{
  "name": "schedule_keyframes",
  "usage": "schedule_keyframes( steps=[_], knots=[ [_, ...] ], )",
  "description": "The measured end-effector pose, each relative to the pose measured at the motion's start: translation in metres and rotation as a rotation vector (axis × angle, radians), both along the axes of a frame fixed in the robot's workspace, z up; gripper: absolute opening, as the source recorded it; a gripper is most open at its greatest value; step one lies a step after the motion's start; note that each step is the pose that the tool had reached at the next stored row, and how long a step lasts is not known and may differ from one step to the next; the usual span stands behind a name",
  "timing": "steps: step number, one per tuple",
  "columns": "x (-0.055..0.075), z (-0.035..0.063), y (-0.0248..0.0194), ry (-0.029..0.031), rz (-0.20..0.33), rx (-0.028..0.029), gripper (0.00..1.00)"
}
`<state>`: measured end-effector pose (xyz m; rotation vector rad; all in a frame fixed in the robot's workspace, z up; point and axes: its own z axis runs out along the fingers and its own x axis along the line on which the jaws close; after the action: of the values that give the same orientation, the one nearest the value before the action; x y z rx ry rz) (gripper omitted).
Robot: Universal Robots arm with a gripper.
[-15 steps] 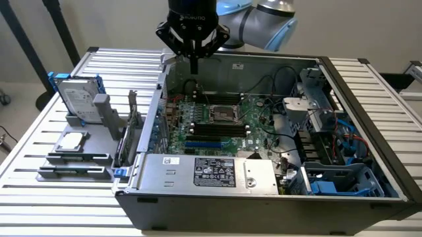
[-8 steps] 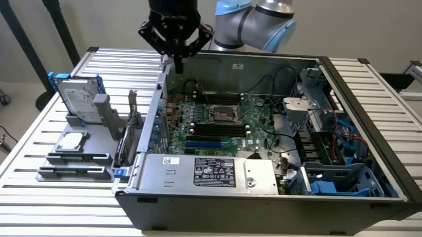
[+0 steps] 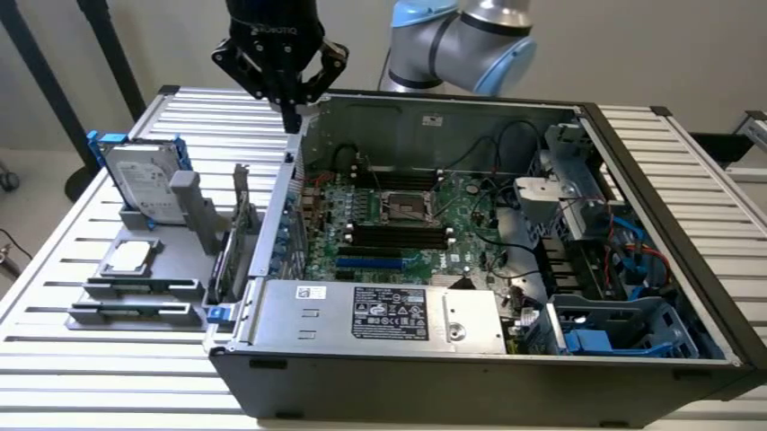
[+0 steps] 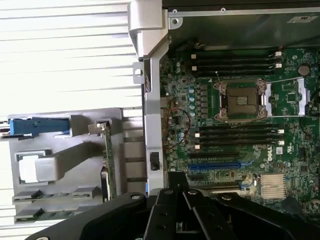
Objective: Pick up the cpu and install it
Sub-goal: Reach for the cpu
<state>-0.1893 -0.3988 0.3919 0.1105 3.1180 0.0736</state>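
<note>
1 black gripper [image 3: 291, 117] hangs over the rear corner of the open grey steel computer case [image 3: 480, 377], its fingers pressed together on nothing. The cpu [image 3: 129, 258], a small flat square chip with a dull silver top, lies in the grey plastic fixture [image 3: 132, 316], well below the fingers and away toward the exterior view's left. The pickup is not yet done, so I judge this to be the approach. Taking the chip calls for the fingers to part and drop squarely over it. Behind the chip stands the large silver hard drive in its blue frame [image 3: 142, 184], upright, with the fixture's grey posts beside it. The case wall sits directly under the fingertips. The empty square socket [image 3: 405, 208] on the green motherboard lies below the fingers inside the case.

In the wrist view the closed gripper [image 4: 177, 182] looks down on the wall. The cpu [image 4: 37, 169] is on 1 side of the wall and the socket [image 4: 241, 99] on the other, among black memory slots.
</note>
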Motion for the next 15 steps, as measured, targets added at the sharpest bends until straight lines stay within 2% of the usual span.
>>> schedule_keyframes(
  steps=[15],
  knots=[
    [-0.068, -0.0024, 0.0, 0.0, 0.0, -0.0001, 0.11]
  ],
)
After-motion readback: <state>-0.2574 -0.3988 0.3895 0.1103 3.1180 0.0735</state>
